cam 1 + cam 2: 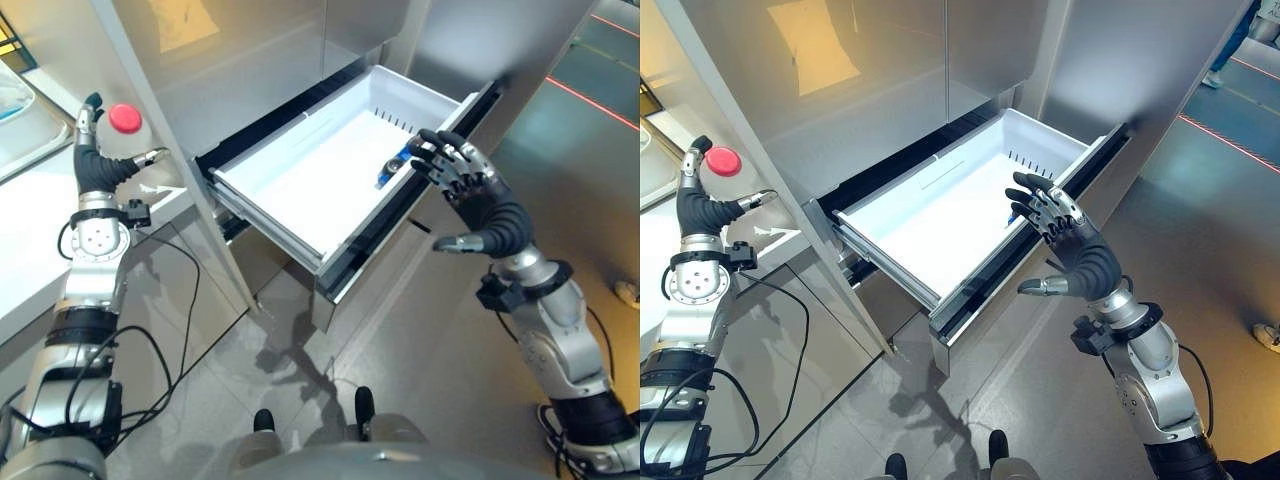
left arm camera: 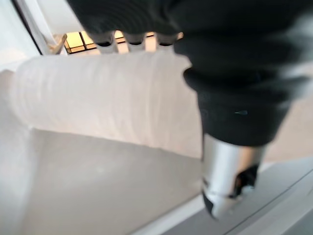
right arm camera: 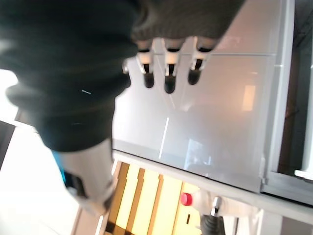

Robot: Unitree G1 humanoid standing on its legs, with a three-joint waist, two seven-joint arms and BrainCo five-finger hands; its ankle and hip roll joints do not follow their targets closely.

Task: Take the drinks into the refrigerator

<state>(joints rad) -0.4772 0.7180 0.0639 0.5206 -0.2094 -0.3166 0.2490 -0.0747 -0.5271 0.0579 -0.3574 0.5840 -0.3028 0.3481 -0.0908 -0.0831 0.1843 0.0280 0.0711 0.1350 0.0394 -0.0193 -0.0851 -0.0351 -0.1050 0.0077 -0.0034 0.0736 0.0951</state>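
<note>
Steel refrigerator (image 1: 890, 90) fronts face me, white drawer (image 1: 300, 190) pulled out. Bottle (image 1: 125, 125), red cap, stands on counter (image 1: 30, 250), my left hand (image 1: 100, 165) still open round it. Blue drink (image 1: 392, 168) lies in drawer beside my spread, empty right hand (image 1: 1065, 235). Judgement: lift upright, clear drawer rim.

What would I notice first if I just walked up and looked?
Probably the big white drawer pulled out of the refrigerator, with a small blue drink lying inside by its front wall. The right hand hovers open over that spot. At the left, the left hand is still open around a red-capped bottle on the counter.
</note>
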